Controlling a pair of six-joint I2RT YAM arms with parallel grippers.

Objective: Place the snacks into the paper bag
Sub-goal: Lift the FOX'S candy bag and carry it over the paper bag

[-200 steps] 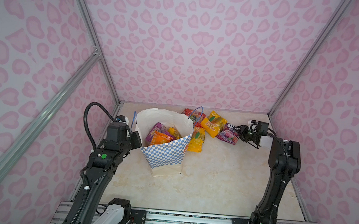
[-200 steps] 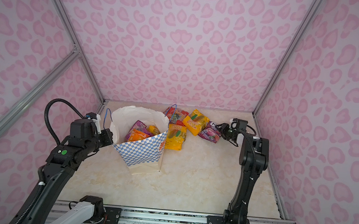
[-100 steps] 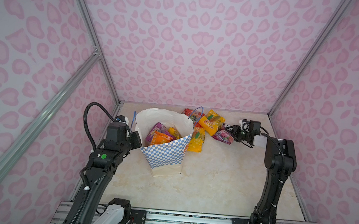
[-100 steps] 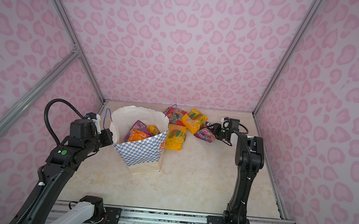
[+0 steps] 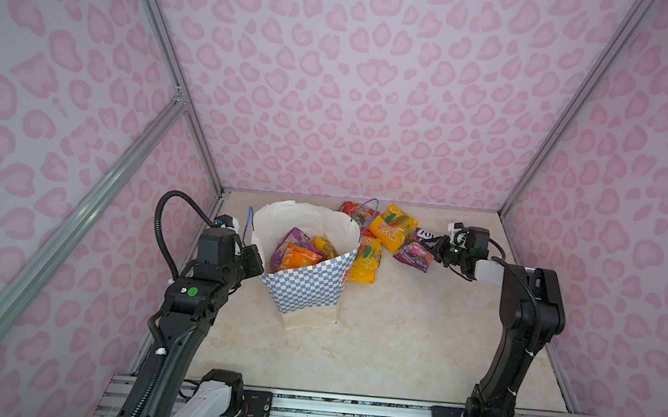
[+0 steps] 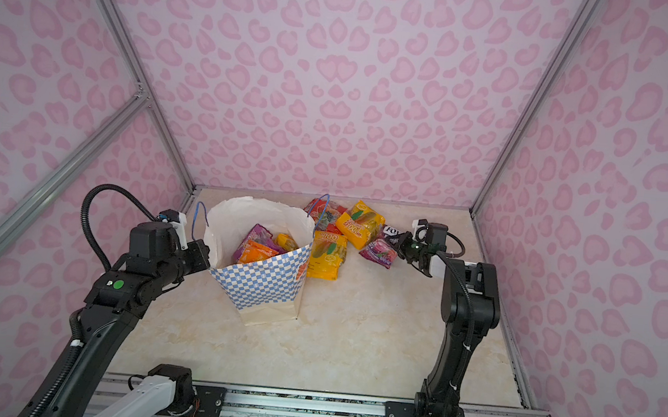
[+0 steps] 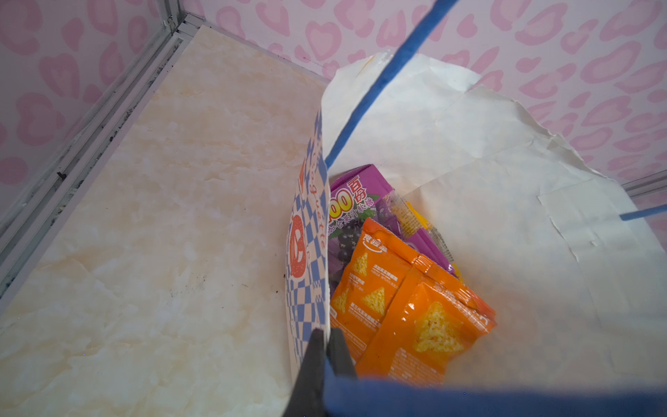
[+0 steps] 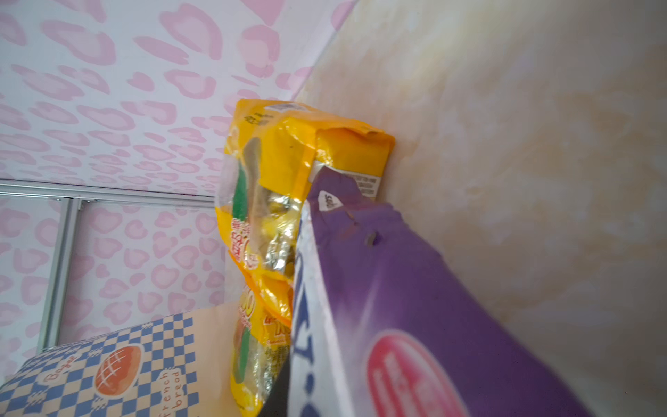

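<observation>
With left gripper [image 5: 256, 258], pinches shut on the creased white rim of the paper bag [image 5: 304, 286], upright mid-table in both top views. With right gripper [image 5: 438, 251], nips the glossy purple packet [image 5: 413, 255] beside a yellow packet [image 5: 392, 234]. Stood farther right a second ago. From left wrist, shows crinkly orange packets [image 7: 408, 317] inside the bag. From right wrist, smooth purple film up close.

The paper bag [image 5: 307, 290] gapes open from above over packets [image 5: 299, 252] lying low inside, its left rim taken by the pinching left gripper [image 5: 258, 257], its far-right side crowded by loose packets [image 5: 364, 262] and the right gripper [image 5: 439, 251] clamped on the purple packet [image 5: 413, 257], and bare tabletop [image 5: 415, 342] in front of it.
</observation>
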